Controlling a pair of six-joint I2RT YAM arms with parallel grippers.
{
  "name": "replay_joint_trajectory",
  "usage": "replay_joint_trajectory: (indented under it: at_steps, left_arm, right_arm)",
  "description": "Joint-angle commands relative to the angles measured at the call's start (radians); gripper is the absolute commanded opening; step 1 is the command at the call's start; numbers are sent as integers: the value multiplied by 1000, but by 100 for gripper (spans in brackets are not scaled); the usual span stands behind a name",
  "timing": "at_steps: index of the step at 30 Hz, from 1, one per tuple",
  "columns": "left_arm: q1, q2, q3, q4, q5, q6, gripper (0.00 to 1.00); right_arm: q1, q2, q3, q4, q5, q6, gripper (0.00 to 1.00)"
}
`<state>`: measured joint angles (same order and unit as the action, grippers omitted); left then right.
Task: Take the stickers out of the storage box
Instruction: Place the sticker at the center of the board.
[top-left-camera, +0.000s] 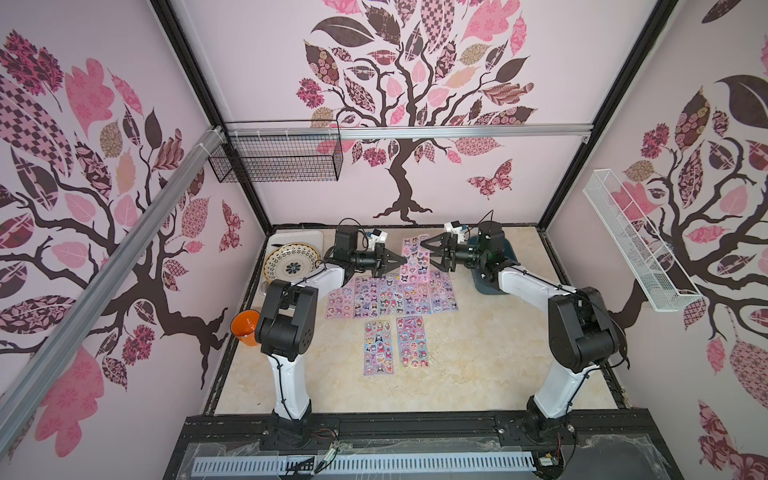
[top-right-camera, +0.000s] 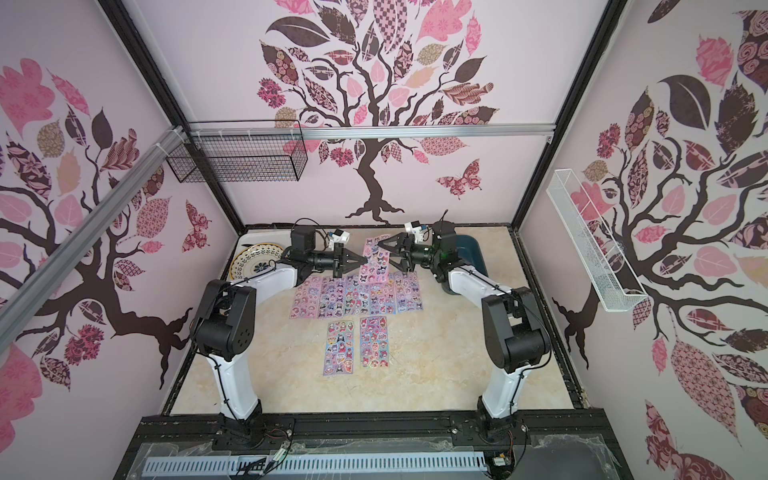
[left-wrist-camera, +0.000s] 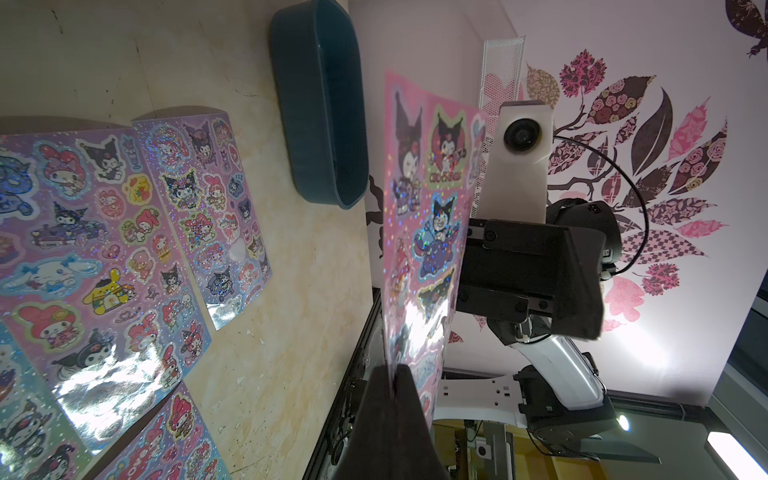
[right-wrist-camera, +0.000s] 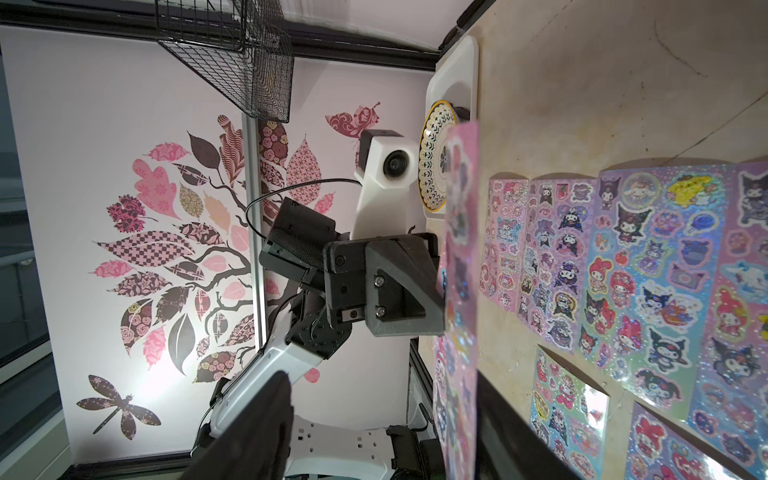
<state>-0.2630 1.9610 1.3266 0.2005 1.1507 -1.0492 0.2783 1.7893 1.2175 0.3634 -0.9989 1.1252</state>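
The marble-look bench (top-left-camera: 478, 365) has stickers (top-left-camera: 392, 297) spread all over its middle. Five sheets lie side by side in a row, with two more just at 6 o'clock of that row, all flat and outside the storage box (top-left-camera: 484, 287). The box is a dark teal tub at about 2 o'clock on the bench, half hidden under the right arm in both top views.

Over at 10 o'clock there's a white tray (top-left-camera: 316, 235) with a patterned plate (top-left-camera: 291, 264) in it. An orange cup (top-left-camera: 245, 326) sits at 9 o'clock by the bench's edge.

The eighth one, a pink sheet (top-left-camera: 413, 257), is up in the air at 12 o'clock of the row, standing on edge between the two arms. The left claw (top-left-camera: 403, 260) is pinched tight on one edge of it. The right claw (top-left-camera: 427, 255) has its jaws spread wide, one on either side of the sheet, with no grip on it that I can see.
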Motion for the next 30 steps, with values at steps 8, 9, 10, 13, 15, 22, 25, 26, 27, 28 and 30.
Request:
replay_joint_trajectory:
  at_steps: [8,9,10,13,15,22,25,26,27,28,30]
  left_arm:
    - [-9,-30,39,-93,-15,87,0]
    - [-8,-30,40,-96,-17,88,0]
    - [-9,-31,41,-96,-16,89,0]
    - [-10,-33,41,-101,-17,93,0]
    - [-10,-34,43,-110,-18,101,0]
    - [-20,-37,58,-160,-25,142,0]
    - [-24,-39,65,-190,-29,165,0]
    - [-25,-39,66,-193,-30,169,0]
    - [-27,-40,67,-195,-31,170,0]
    - [-28,-38,68,-196,-31,172,0]
    - [-31,-39,68,-197,-31,172,0]
  right_arm:
    - [21,-36,54,-200,28,-159,56]
    - [22,-35,60,-232,34,-177,55]
    - [22,-36,63,-256,40,-195,54]
    - [25,-32,67,-276,42,-207,51]
    - [31,-27,67,-285,43,-211,48]
    - [40,-2,94,-350,57,-257,40]
    - [41,5,100,-366,63,-270,39]
    - [40,7,100,-367,62,-270,38]
    - [40,8,99,-368,64,-272,37]
    - [42,10,101,-371,65,-276,36]
    - [42,14,103,-379,70,-281,31]
